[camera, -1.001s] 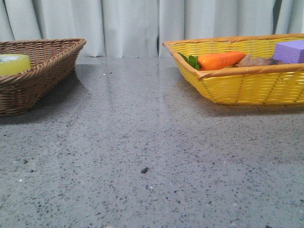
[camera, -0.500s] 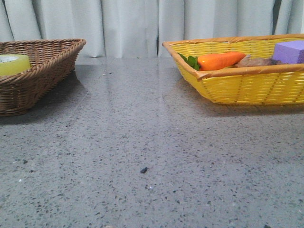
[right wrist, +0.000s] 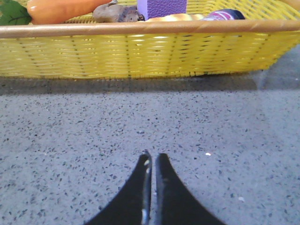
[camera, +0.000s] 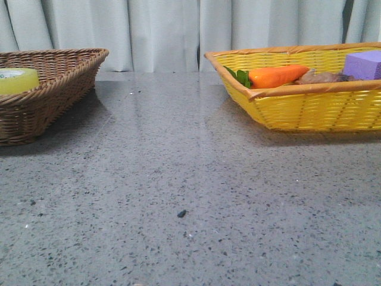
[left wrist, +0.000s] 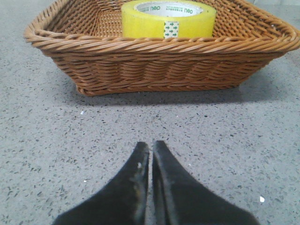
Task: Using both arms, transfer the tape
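Observation:
The yellow tape roll (left wrist: pixel 168 19) lies flat in the brown wicker basket (left wrist: pixel 159 65), its white core with green print facing up. In the front view the tape (camera: pixel 18 80) shows at the far left inside that basket (camera: pixel 53 95). My left gripper (left wrist: pixel 150 146) is shut and empty, low over the grey table a short way in front of the brown basket. My right gripper (right wrist: pixel 152 156) is shut and empty over the table in front of the yellow basket (right wrist: pixel 140 51). Neither arm shows in the front view.
The yellow basket (camera: pixel 309 101) at the right holds an orange carrot (camera: pixel 277 75) with green leaves, a purple block (camera: pixel 363 64) and a brownish object (camera: pixel 324 77). A small dark speck (camera: pixel 181 213) lies on the grey speckled table (camera: pixel 190 179). Grey curtains hang behind.

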